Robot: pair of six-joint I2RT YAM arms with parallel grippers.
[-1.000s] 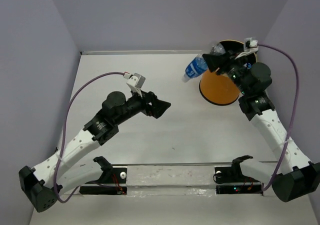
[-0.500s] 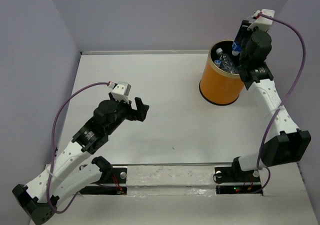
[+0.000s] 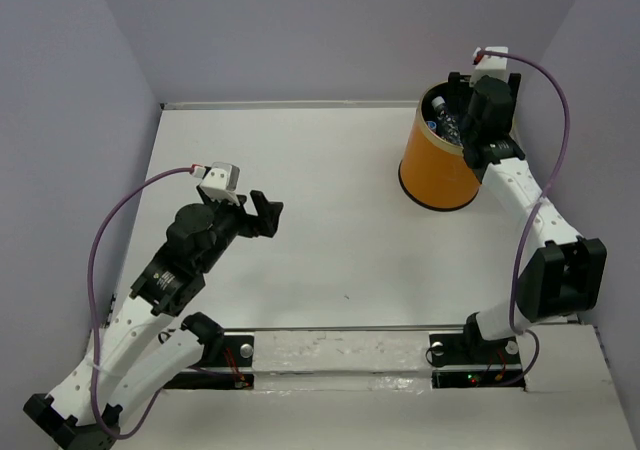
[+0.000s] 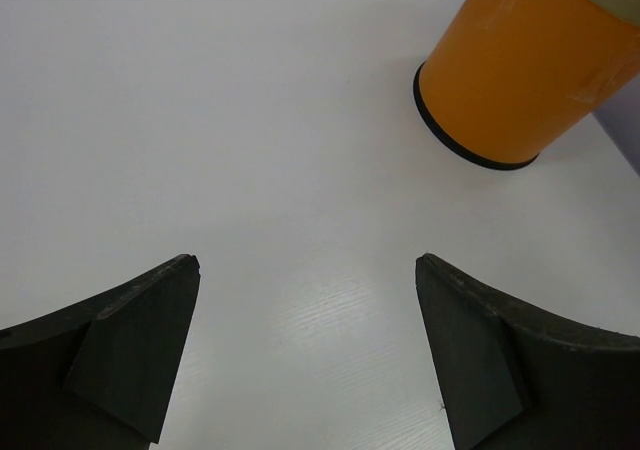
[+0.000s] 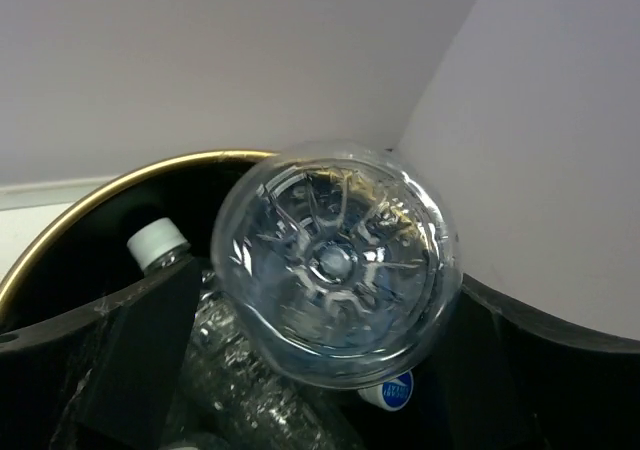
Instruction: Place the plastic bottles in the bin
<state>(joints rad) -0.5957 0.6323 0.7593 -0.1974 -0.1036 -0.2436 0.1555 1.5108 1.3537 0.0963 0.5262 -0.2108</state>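
The orange bin point(image 3: 437, 168) stands at the back right; it also shows in the left wrist view point(image 4: 520, 70). My right gripper point(image 3: 466, 110) hangs over its mouth. In the right wrist view, a clear bottle point(image 5: 335, 260) sits base-up between the wide-apart fingers point(image 5: 140, 355) of my right gripper point(image 5: 325, 282), inside the gold rim point(image 5: 100, 198). Below it lie a white-capped bottle point(image 5: 157, 238), a crinkled bottle point(image 5: 250, 395) and a blue cap point(image 5: 397, 391). My left gripper point(image 3: 266, 215) is open and empty over bare table, left of centre; its jaws point(image 4: 305, 270) frame only the tabletop.
Lilac walls close in the table at the back and both sides, and the bin stands near the right wall. A clear strip with mounts point(image 3: 340, 355) runs along the near edge.
My right gripper has come down from above the bin to its mouth, and the bottle now points base-up between the fingers. My left arm has drawn back toward the near left.
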